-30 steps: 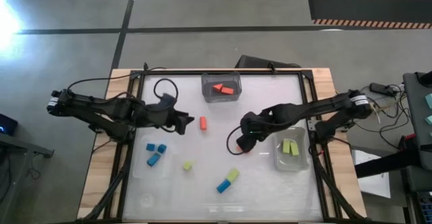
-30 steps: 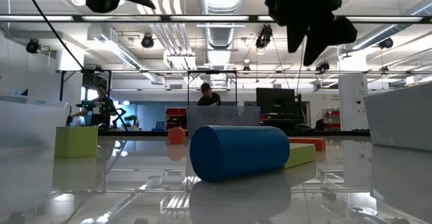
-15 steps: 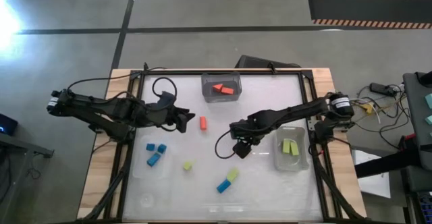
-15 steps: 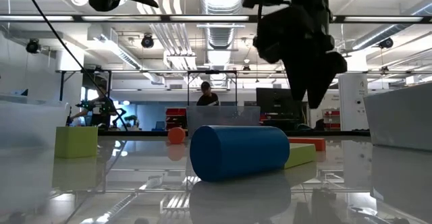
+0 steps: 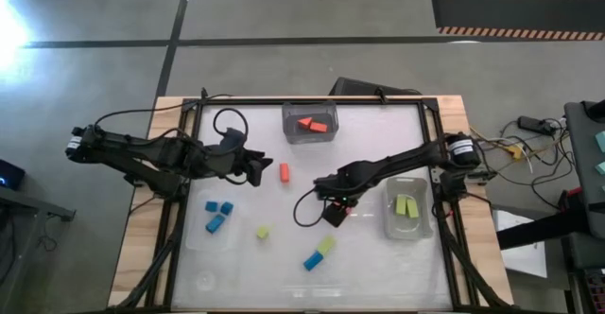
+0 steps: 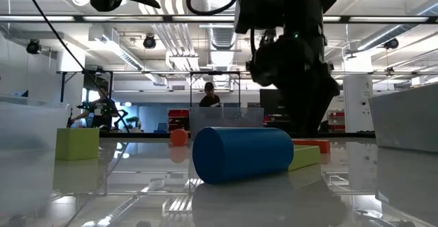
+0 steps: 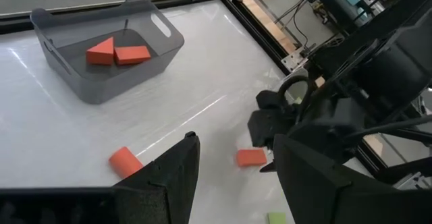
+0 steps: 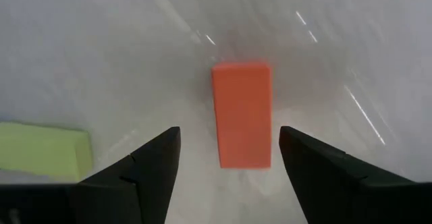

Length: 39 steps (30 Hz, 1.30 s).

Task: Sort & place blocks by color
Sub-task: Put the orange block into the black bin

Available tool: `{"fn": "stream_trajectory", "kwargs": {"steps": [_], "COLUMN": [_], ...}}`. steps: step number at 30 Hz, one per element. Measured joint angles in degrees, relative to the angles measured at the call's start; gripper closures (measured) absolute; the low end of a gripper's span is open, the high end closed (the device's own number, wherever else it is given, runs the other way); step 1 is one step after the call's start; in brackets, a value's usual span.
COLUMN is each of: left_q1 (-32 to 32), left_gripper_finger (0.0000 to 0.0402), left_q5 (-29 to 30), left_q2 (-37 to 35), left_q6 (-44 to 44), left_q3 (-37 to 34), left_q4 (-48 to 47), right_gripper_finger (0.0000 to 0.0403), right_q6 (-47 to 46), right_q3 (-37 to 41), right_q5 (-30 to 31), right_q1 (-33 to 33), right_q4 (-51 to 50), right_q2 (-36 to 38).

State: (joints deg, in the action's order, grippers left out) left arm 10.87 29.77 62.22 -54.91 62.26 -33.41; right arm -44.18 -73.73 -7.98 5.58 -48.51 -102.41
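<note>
Right wrist view: right gripper (image 8: 226, 177) hangs over an orange block (image 8: 241, 113) lying flat on the table, fingers spread wide to either side of it, nothing held. A green block (image 8: 42, 150) lies just beside.

High view puts that gripper (image 5: 333, 213) near table centre, between the green bin (image 5: 408, 221) on the right edge and the loose pieces at front. Left gripper (image 5: 257, 170) waits beside another orange block (image 5: 284, 172), fingers parted, empty.

Sorted so far: two orange in the far bin (image 5: 309, 134), two green in the right bin, three blue (image 5: 218, 215) grouped at left. Loose: a green block (image 5: 262, 231) and a blue-green pair (image 5: 318, 253) at front.

Step in hand looks like the pick of the orange block under the right arm. Next it needs to drop straight down, fingers straddling the narrow sides, close, then carry to the far bin. The green neighbour could get nudged.
</note>
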Motion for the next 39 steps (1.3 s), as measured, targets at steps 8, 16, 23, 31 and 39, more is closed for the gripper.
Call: {"fn": "stream_trajectory", "kwargs": {"steps": [8, 16, 23, 31, 39], "left_q1": [0.0, 0.0, -0.8, -1.6, -2.3], "left_gripper_finger": [0.0228, 0.0228, 0.0228, 0.0228, 0.0228], "left_q5": [0.7, 2.3, 2.6, 2.7, 2.7], "left_q2": [0.0, 0.1, 0.1, -0.5, -1.4], "left_q6": [0.2, 0.3, 3.2, 6.6, 11.8], "left_q3": [0.0, 0.0, -0.1, -0.1, -0.1], "left_q4": [0.0, 0.0, 0.0, 0.0, 0.1], "right_gripper_finger": [0.0179, 0.0272, 0.0287, 0.0287, 0.0287], "right_q6": [1.0, 0.8, 1.7, -0.3, -4.8], "right_q3": [0.0, -0.1, 0.1, 0.1, -1.7], "right_q5": [0.0, 0.4, -0.4, -1.0, 5.6], "right_q1": [0.0, -0.1, -1.0, -3.5, -7.6], "right_q4": [1.4, 1.2, 1.2, 0.7, 1.5], "right_q2": [-3.4, -4.3, -3.3, 4.1, 12.5]}}
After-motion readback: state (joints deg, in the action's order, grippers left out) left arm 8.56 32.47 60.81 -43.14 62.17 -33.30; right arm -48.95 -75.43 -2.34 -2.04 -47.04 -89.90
